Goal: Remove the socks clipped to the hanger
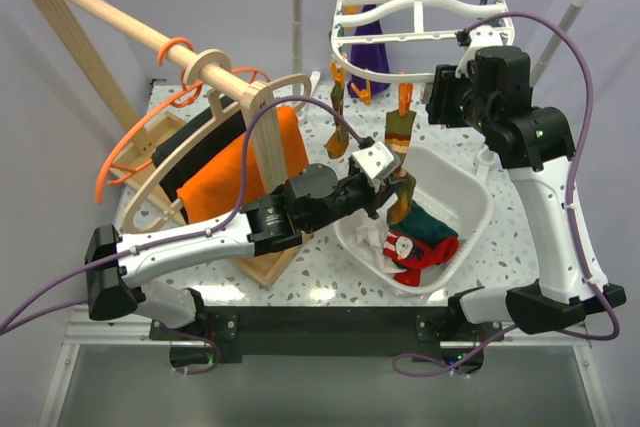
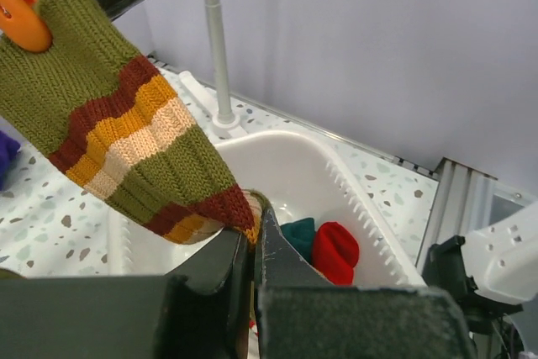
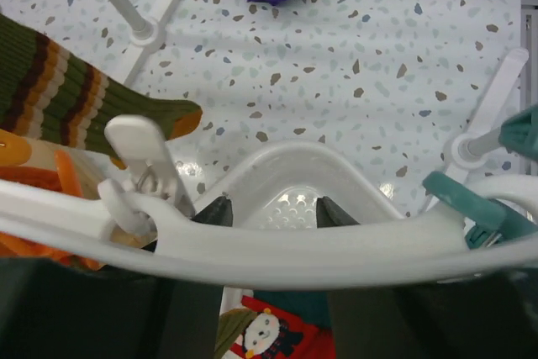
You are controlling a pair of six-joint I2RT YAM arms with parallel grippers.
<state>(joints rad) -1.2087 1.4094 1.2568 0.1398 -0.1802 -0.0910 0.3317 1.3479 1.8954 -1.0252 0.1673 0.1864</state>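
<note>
Left claw pinches the middle of the green striped sock, clipped by an orange clip to the hanger right above the white tub. Right claw is spread. Sock's light, soft, stretchy, so I'd grab nearer the clip.

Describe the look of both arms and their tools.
The left arm and the right arm both have white shell links, black cylindrical joints and black bases. A thin purple cable loops along each. The left tool and the right tool end in dark, tapered fingers.
</note>
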